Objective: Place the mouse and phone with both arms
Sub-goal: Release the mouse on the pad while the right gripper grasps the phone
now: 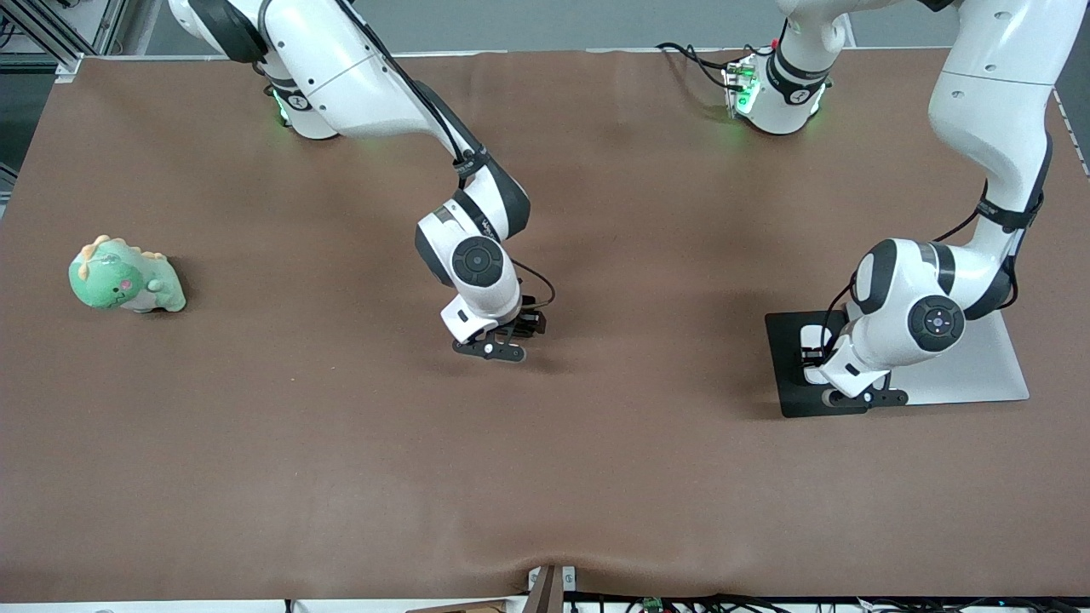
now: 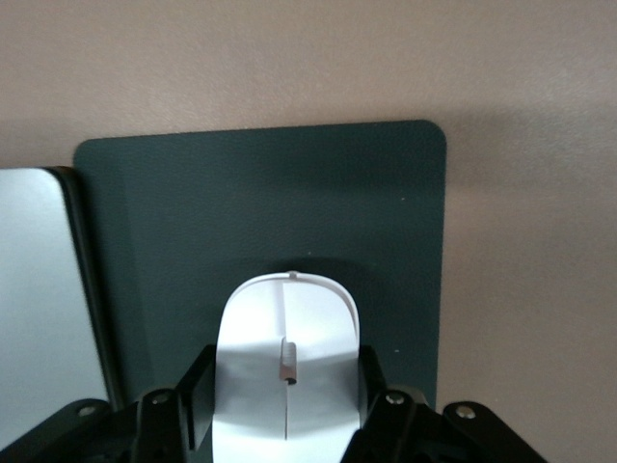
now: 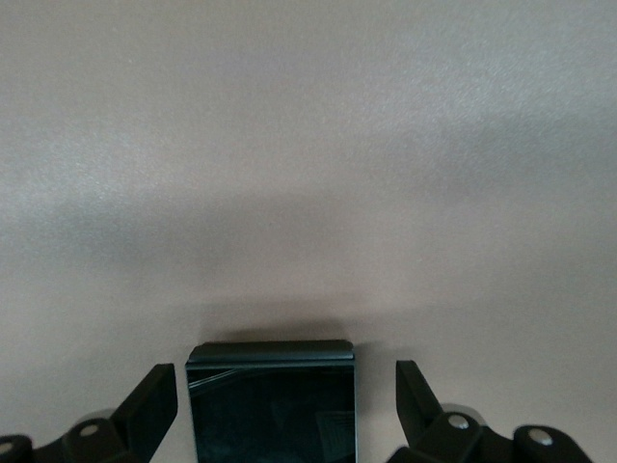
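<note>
The white mouse (image 2: 286,362) sits between the fingers of my left gripper (image 2: 287,355), which is shut on its sides low over the matte black pad (image 2: 260,203). In the front view the left gripper (image 1: 856,396) is over the black pad (image 1: 788,375) toward the left arm's end of the table. The glossy black phone (image 3: 273,405) lies on the brown tablecloth between the fingers of my right gripper (image 3: 281,371), which is open with a gap on each side. In the front view the right gripper (image 1: 490,347) is low over the table's middle and hides the phone.
A silver flat slab (image 1: 979,370) lies against the black pad, under the left arm; it also shows in the left wrist view (image 2: 39,309). A green dinosaur plush (image 1: 126,277) sits toward the right arm's end of the table.
</note>
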Robot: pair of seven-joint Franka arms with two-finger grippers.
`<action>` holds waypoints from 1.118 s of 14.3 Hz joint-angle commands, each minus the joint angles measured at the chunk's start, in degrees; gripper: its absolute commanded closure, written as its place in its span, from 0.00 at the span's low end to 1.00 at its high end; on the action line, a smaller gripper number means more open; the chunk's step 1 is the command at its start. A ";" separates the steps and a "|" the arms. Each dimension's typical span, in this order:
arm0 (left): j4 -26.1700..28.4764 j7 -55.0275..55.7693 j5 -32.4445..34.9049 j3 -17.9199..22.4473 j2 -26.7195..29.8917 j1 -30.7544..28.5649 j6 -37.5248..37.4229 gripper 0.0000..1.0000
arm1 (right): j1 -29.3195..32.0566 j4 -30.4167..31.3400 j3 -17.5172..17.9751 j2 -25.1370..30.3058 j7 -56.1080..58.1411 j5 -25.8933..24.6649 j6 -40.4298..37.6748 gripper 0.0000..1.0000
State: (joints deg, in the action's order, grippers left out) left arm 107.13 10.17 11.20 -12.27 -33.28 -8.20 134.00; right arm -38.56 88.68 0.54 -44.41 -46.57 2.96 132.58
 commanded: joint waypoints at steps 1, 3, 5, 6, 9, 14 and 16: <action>0.63 -0.33 3.03 -0.30 -0.82 -1.38 2.23 0.53 | -1.77 -0.61 -0.54 -1.64 -2.38 -0.15 1.62 0.00; 0.54 -0.24 3.66 -0.30 -1.43 -1.73 3.11 0.53 | -1.78 -0.52 -0.54 -1.82 -2.38 -0.23 1.72 0.00; 0.45 -0.24 3.66 -0.30 -1.61 -2.17 3.29 0.53 | -2.04 -0.26 -0.54 -2.08 -2.38 -0.23 1.72 0.00; 0.36 -0.24 3.66 -0.30 -1.79 -2.17 3.46 0.48 | -2.13 -0.17 -0.54 -2.08 -2.38 -0.32 1.72 0.00; 0.19 -0.15 3.66 -0.47 -0.92 -2.09 3.03 0.00 | -2.22 0.09 -0.80 -1.99 -2.29 -0.50 1.72 0.00; -0.77 0.64 3.04 -2.66 6.27 -1.56 -4.42 0.00 | -1.43 0.09 -0.89 -1.03 -1.86 -0.76 1.19 1.00; -3.05 0.46 3.04 -4.16 10.41 -1.56 -11.00 0.00 | -0.03 1.23 -0.89 1.86 -1.51 -0.94 -0.82 1.00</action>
State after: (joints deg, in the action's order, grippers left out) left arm 104.76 10.18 13.44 -14.93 -28.64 -9.67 129.34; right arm -39.87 88.52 -0.33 -45.90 -47.83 2.89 133.86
